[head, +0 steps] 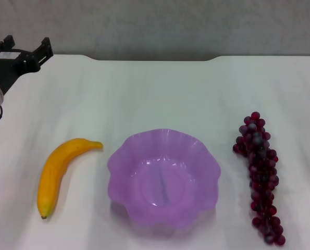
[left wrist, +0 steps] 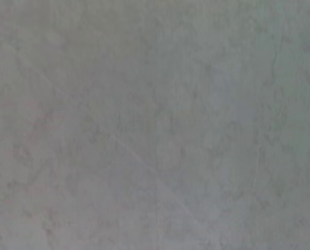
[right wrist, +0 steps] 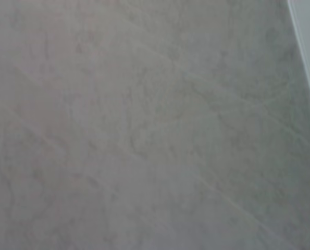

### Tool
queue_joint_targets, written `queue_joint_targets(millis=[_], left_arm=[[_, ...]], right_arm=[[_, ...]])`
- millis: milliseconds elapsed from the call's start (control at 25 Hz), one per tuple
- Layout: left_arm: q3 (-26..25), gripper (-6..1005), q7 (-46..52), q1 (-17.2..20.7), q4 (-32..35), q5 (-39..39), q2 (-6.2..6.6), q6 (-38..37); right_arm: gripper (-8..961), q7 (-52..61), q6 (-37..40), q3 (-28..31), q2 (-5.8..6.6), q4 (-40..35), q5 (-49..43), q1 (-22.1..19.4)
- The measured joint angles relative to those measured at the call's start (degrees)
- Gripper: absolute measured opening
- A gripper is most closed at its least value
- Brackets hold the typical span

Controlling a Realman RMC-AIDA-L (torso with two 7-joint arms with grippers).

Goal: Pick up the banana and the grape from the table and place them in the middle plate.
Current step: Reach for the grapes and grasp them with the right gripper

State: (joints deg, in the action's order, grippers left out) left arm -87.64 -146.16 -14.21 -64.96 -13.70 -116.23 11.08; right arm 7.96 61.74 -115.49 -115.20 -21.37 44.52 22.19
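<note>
In the head view the middle plate (head: 163,177) sits on the white surface (head: 160,88) near its front edge, its scalloped purple rim whole and its round centre holding nothing. The banana (head: 58,172) lies flat on the surface to the robot's left of the plate, just beside it but not touching, its stem end pointing toward the plate's rim and its dark tip toward the front edge. The grape (head: 260,174) lies stretched out on the plate's other side, apart from the rim, running roughly front to back.

The left claw (head: 23,53) shows only in the head view, raised at the far left corner of the surface, well away from the banana. Its two dark fingers (head: 44,49) stand apart with a clear gap between them and nothing held.

The right claw appears in no view. Both wrist views show only a plain, mottled grey-white face, with none of the fruit, plate or fingers; the right wrist view adds a pale straight edge along one side.
</note>
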Motion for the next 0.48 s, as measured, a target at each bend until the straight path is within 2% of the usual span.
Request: queue_joint_targets(millis=[120,480], left_arm=[[0.07,880,-0.13,-0.07,0.07,-0.21,0.01,0.0],[0.16,880,-0.02,-0.04,0.0,-0.45,0.04,-0.83]], right_arm=[[892,2.06,0.49,-0.11,0.06,1.65,-0.56,0.77],[892,-1.84,-0.08,-0.78,-0.23,1.9,-0.64,1.25]])
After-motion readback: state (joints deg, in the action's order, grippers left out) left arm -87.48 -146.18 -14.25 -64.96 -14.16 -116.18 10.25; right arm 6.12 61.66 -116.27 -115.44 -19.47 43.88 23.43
